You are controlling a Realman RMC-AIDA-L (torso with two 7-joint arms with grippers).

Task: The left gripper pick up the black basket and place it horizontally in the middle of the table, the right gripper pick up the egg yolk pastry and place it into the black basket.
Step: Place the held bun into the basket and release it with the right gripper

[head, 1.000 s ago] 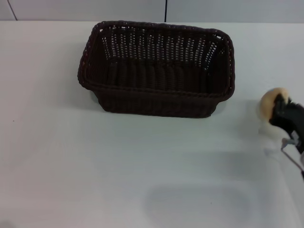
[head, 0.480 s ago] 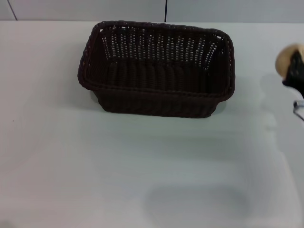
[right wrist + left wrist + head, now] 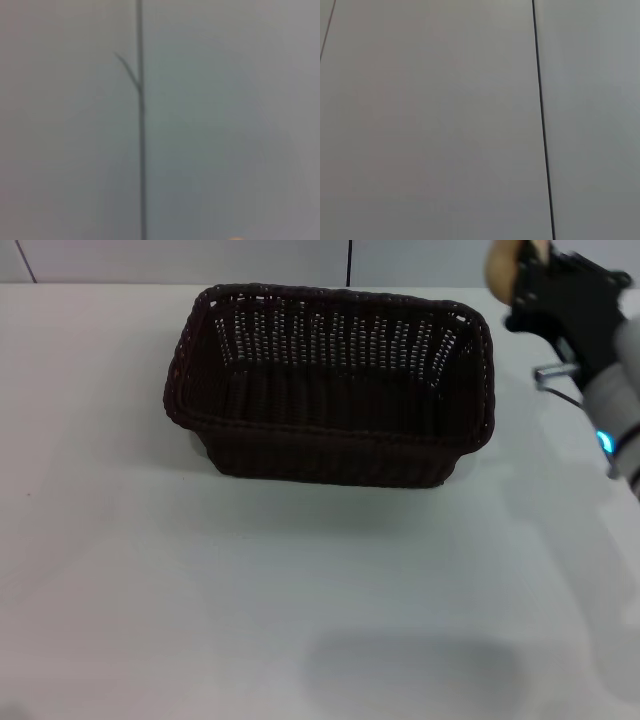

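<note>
The black basket [image 3: 330,385] stands lengthwise across the far middle of the white table [image 3: 300,580], open side up and empty. My right gripper [image 3: 525,270] is raised at the upper right of the head view, just beyond the basket's far right corner. It is shut on the egg yolk pastry [image 3: 502,268], whose cream-beige side shows at the picture's top edge. The left gripper is out of view. The two wrist views show only a plain grey wall with a dark seam.
A grey wall [image 3: 200,260] runs behind the table's far edge. The right arm's silver wrist with its blue light [image 3: 605,440] hangs over the table's right side.
My right gripper has lifted the pastry from the table's right side up and leftward, toward the basket's far right corner. The basket has not moved.
</note>
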